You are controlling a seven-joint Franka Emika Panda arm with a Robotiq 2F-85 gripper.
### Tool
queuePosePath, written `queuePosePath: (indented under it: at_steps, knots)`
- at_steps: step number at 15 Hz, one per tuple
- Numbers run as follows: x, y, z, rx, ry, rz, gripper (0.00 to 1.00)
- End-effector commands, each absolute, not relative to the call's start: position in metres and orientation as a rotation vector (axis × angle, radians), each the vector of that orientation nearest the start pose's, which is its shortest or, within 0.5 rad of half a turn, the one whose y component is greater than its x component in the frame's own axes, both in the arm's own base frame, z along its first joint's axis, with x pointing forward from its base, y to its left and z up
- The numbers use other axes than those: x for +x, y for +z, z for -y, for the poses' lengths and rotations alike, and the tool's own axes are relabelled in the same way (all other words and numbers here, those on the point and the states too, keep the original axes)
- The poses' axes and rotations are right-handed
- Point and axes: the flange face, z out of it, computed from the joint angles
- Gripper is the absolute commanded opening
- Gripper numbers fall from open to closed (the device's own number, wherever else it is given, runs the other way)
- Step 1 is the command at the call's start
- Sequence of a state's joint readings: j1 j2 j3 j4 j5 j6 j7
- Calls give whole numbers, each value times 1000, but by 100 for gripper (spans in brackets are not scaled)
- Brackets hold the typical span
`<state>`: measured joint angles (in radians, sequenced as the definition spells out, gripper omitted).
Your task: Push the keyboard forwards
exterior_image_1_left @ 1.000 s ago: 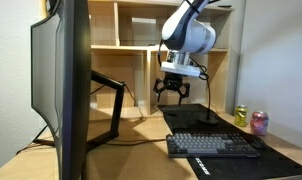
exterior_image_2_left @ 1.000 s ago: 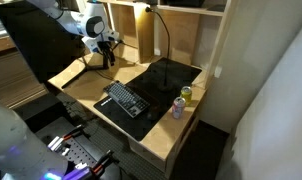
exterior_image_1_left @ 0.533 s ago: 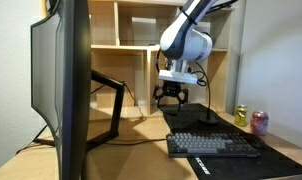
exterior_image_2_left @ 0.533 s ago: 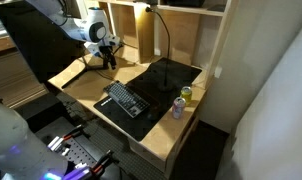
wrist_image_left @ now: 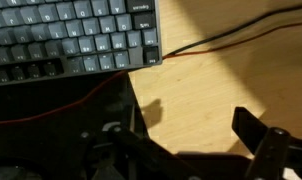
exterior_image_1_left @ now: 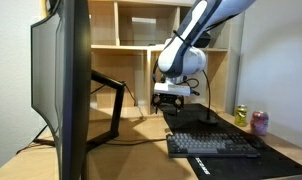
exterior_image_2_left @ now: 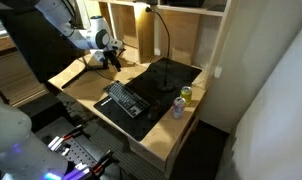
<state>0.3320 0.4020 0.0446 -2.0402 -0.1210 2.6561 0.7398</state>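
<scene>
The end effector (exterior_image_1_left: 169, 97) has dropped lower over the last second and its wrist has turned. In an exterior view it now hangs slightly right of centre, well above the wooden counter (exterior_image_1_left: 141, 128). In an exterior view from above, the end effector (exterior_image_2_left: 113, 60) has drifted from the upper left toward the middle of the frame, closing on the black desk mat (exterior_image_2_left: 159, 78).

The fingers stand spread wide with nothing between them. The wrist view shows this best: one finger (wrist_image_left: 259, 148) sits at the lower right, its partner is in shadow at the lower left, and only bare counter lies in the gap.

The keyboard (exterior_image_1_left: 213, 146) has not moved. It lies flat on the mat at the lower right of that frame, well apart from the end effector. From above, the keyboard (exterior_image_2_left: 123, 99) sits near the front edge, below and a little right of the arm. In the wrist view, one end of the keyboard (wrist_image_left: 71, 35) fills the upper left corner, with a thin cable (wrist_image_left: 226, 38) trailing off to the right.

So this reads as the approach phase: the arm is lowering and lining up, contact has not been made, and the push itself is not yet started. Two drink cans (exterior_image_1_left: 250, 118) stand at the right edge, clear of the likely path.
</scene>
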Motion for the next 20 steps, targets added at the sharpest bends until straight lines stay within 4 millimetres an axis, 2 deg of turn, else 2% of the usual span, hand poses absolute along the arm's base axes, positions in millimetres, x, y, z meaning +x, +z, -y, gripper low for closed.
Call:
queuePosePath:
  at_steps: [1,2,5,7,11,14,20]
  knots:
    - [586,261,-234,-3010,-433,-449,100]
    - [580,265,-229,-3023,-385,-433,100]
    - [583,263,-232,-3014,-402,-447,100]
    - [578,262,-229,-3074,-311,-452,100]
    - [580,261,-229,-3055,-351,-436,100]
    - [579,261,-232,-3026,-313,-495,100]
    - [578,258,-232,-3045,-312,-477,100]
